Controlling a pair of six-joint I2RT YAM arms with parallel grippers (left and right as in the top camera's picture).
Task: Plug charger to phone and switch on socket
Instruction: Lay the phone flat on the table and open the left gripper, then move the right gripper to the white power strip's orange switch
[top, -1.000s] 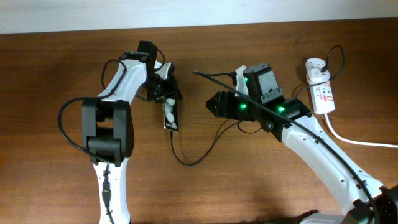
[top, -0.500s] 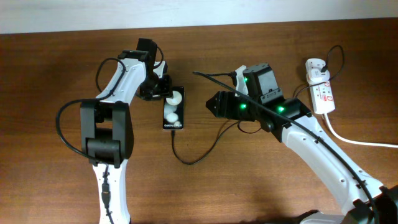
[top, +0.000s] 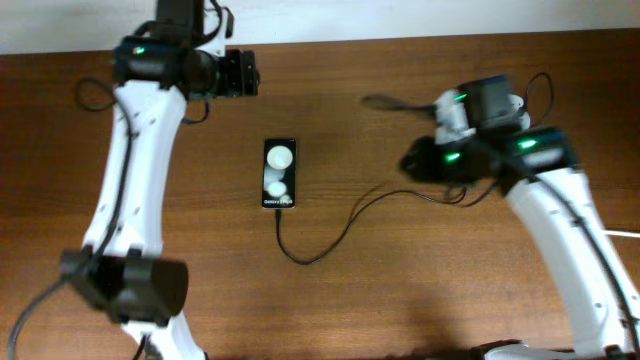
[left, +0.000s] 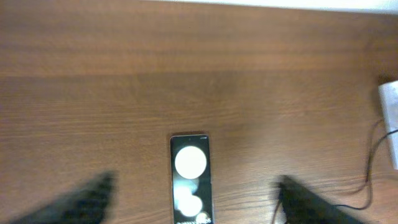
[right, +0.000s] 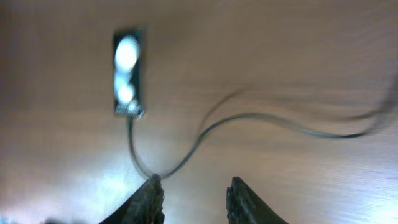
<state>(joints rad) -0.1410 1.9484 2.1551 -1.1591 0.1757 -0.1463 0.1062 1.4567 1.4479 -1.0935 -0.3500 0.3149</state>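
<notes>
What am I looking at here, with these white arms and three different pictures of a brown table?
These are two robot arms at a wooden table. One picture looks down from above; the other two come from small cameras on each wrist, so the dark shapes at their lower edges are that arm's own fingers.

On the table lies a phone, screen lit, with a thin black charger cable running from its lower end in a loop towards the right arm. It appears plugged in.

The left gripper is raised near the table's far edge, its fingers spread wide and empty. The right gripper hangs above the cable with a gap between its fingers, holding nothing. The power strip's switch cannot be seen in these pictures.
</notes>
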